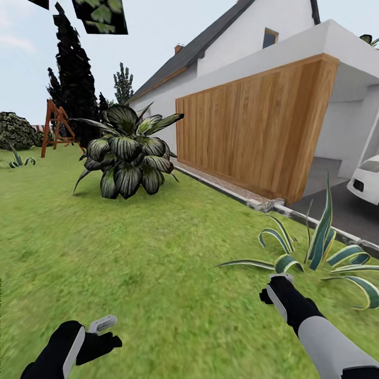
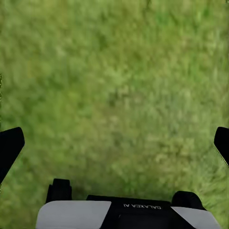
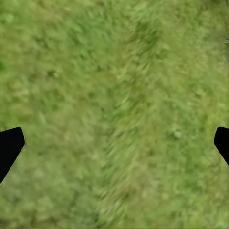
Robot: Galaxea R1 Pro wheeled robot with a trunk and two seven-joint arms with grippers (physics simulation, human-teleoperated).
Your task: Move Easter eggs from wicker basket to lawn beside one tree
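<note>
The lawn [image 1: 147, 252] spreads out ahead as mottled green grass. The Easter eggs and the wicker basket are out of view. My left gripper [image 1: 102, 334] hovers low over the grass at the near left; in the left wrist view its fingers [image 2: 9, 145] stand wide apart over bare grass, so it is open and empty. My right gripper [image 1: 273, 287] reaches forward at the near right, beside a striped plant. In the right wrist view its fingertips [image 3: 10, 143] sit at the frame edges with bare grass between them, open.
A striped agave-like plant [image 1: 316, 252] grows just beyond my right arm. A big dark broad-leaved plant [image 1: 126, 155] stands mid-lawn. A white house with a wooden wall [image 1: 252, 126], a stone curb [image 1: 237, 195] and a white car [image 1: 366, 181] line the right. A black conifer [image 1: 73, 79] stands far left.
</note>
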